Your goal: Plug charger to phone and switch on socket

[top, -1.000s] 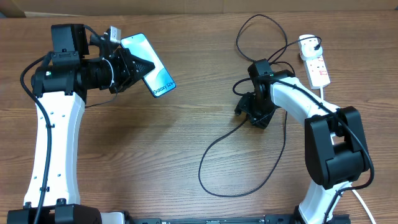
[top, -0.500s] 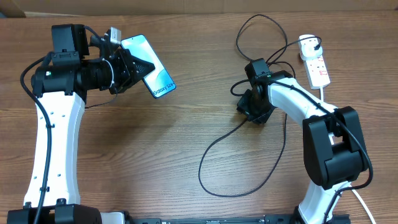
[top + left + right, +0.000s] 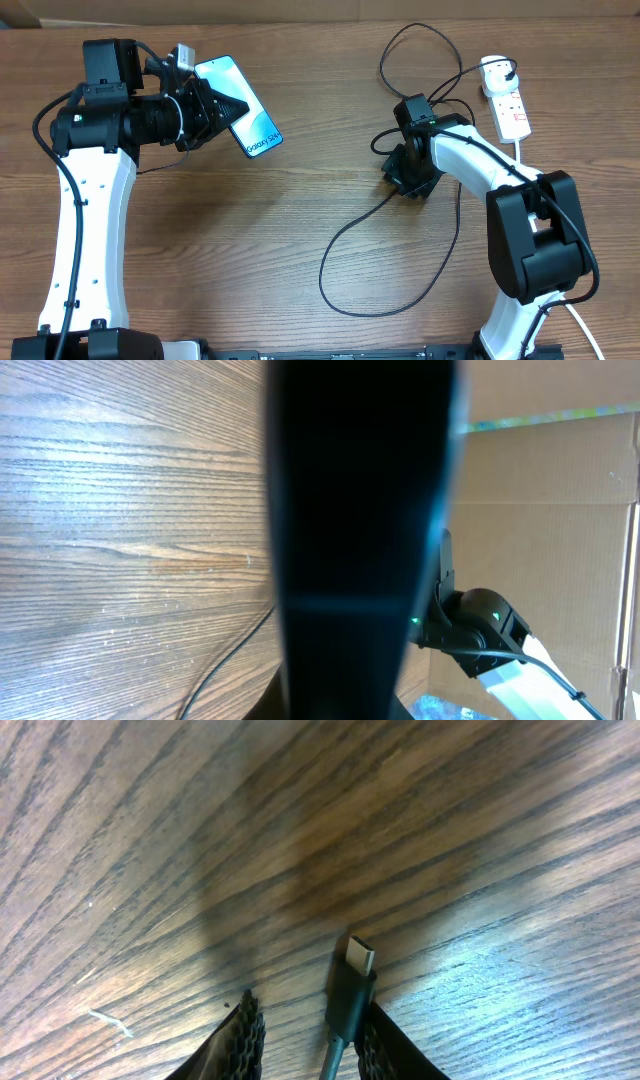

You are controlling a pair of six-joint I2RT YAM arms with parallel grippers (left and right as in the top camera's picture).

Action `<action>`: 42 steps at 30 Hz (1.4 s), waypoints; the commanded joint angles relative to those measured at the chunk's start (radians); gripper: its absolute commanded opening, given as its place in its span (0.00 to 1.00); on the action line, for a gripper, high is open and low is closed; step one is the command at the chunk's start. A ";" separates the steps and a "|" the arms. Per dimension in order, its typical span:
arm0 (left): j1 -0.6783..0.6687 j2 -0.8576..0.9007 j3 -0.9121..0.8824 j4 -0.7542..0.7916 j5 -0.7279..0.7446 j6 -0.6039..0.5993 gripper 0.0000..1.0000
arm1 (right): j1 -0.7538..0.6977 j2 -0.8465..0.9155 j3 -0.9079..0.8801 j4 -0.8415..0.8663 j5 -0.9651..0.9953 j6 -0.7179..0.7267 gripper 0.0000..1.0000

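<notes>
Right pincer [image 3: 310,1012] narrowed, charger [image 3: 349,988] between (wrist-view only)

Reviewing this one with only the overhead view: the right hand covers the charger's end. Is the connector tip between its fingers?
Observer: Yes; the right wrist view shows the connector tip lying on the table between the fingers, metal end pointing away.
Operator: Is it clamped?
Observer: Not fully; a gap shows beside one finger.
Operator: And the left wrist view?
Observer: The phone fills its middle as a dark band.
</notes>
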 commanded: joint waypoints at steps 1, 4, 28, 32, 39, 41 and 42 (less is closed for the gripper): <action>-0.005 -0.007 0.002 0.006 0.021 0.027 0.04 | 0.005 0.031 -0.023 0.005 -0.003 0.007 0.29; -0.005 -0.007 0.002 0.006 0.021 0.027 0.04 | 0.007 0.031 -0.033 0.016 -0.009 0.007 0.26; -0.005 -0.007 0.002 0.006 0.021 0.026 0.04 | 0.007 0.030 -0.036 0.033 -0.074 0.006 0.04; -0.005 -0.007 0.002 0.006 0.021 0.026 0.04 | 0.007 0.006 -0.035 0.030 -0.150 -0.040 0.04; -0.005 -0.007 0.002 0.021 0.043 0.018 0.04 | 0.007 -0.134 -0.008 0.046 -0.387 -0.336 0.04; -0.005 -0.007 0.002 0.040 0.108 0.019 0.04 | 0.007 -0.182 -0.007 0.066 -0.507 -0.402 0.04; -0.005 -0.007 0.002 0.056 0.144 0.018 0.04 | 0.007 -0.202 -0.007 0.077 -0.563 -0.432 0.04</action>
